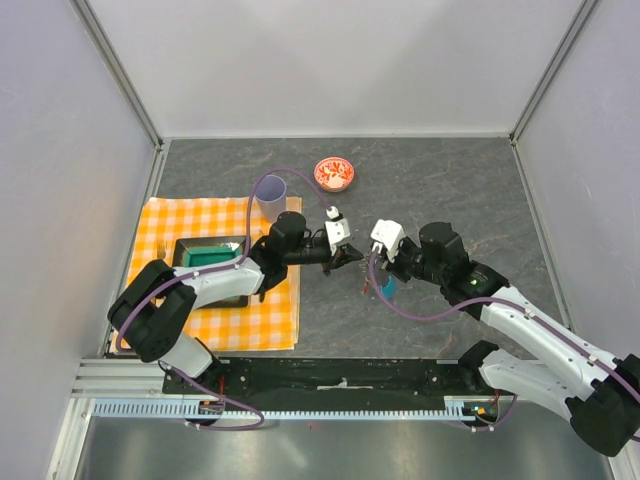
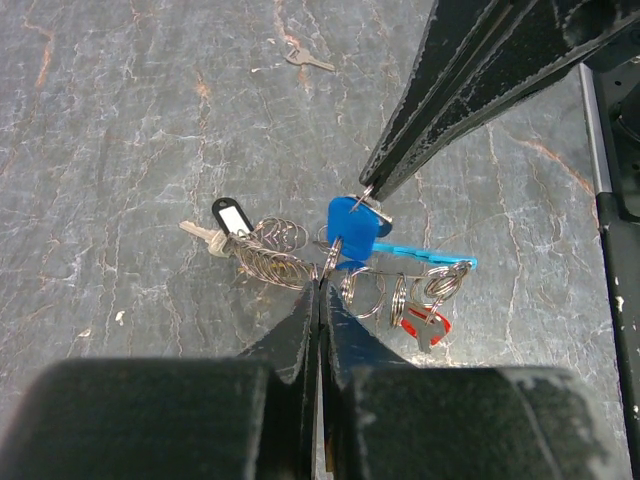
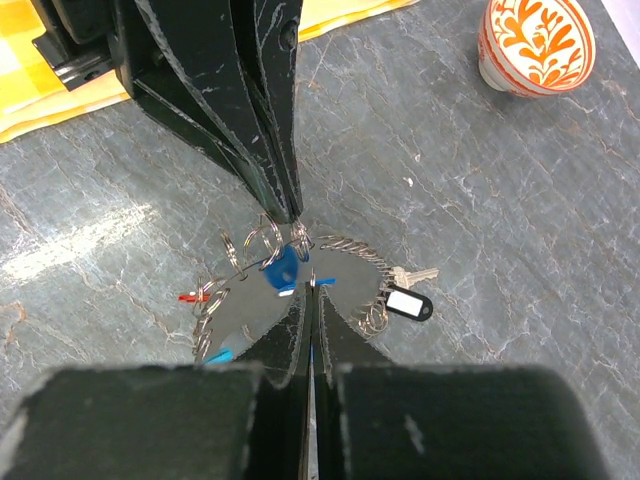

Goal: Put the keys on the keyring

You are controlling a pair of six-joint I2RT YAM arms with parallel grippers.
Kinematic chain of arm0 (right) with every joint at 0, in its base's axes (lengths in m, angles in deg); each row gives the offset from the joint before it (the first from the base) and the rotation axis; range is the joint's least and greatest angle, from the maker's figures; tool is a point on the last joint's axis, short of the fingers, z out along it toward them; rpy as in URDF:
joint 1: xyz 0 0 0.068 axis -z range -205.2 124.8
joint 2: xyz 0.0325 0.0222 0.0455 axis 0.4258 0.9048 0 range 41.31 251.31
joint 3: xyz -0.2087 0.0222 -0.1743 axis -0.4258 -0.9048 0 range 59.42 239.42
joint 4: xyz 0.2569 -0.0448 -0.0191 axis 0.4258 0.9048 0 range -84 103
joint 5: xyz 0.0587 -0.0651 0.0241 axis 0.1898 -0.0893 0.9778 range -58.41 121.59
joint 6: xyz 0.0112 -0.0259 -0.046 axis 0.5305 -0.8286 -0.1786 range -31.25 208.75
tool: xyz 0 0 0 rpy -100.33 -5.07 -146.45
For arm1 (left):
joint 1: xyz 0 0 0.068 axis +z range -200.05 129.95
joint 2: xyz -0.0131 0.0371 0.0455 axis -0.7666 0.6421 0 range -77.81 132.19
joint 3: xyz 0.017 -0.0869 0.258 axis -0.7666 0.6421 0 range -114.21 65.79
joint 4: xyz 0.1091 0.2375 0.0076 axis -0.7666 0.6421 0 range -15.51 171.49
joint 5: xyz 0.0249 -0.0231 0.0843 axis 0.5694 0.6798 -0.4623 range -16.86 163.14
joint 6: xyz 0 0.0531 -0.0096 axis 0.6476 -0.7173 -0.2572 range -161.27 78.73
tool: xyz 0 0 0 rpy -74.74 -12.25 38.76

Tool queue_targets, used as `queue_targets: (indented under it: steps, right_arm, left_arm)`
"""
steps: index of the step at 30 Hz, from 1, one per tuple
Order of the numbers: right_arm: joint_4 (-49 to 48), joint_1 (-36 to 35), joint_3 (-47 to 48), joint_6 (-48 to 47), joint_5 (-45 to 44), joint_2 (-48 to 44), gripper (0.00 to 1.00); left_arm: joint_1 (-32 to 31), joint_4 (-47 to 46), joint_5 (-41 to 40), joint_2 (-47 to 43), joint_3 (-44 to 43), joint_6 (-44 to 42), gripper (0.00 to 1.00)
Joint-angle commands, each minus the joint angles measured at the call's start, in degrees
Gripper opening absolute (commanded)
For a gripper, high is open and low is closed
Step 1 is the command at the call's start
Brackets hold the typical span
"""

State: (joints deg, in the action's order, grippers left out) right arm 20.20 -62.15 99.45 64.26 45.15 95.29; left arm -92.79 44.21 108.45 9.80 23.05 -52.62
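Though unclear overhead, red key (image 2: 425, 325) plain wristside.

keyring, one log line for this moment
left gripper: shut on keyring | right gripper: shut on blue key | loose key: on table, apart | task: not done

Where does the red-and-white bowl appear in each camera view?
Top external: the red-and-white bowl is above centre, on the far part of the table.
Left wrist: not in it.
Right wrist: top right corner.
Shared landmark: the shut left gripper, whose black fingers show in all three views.
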Motion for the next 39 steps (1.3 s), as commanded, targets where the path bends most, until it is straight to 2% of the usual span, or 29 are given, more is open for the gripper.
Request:
queue_targets:
  steps: [1, 39]
  right_arm:
    - [-2.7, -0.7, 1.6, -0.6, -0.6, 0.7, 0.0]
    - [-0.7, -1.0, 1.9, 1.9, 0.3, 2.7, 0.0]
  left_arm:
    - [-0.6, -2.1, 0.9, 0.3, -1.4, -0.4, 0.02]
    - [-0.9, -4.2, 0.7, 0.5, -1.1, 1.6, 0.02]
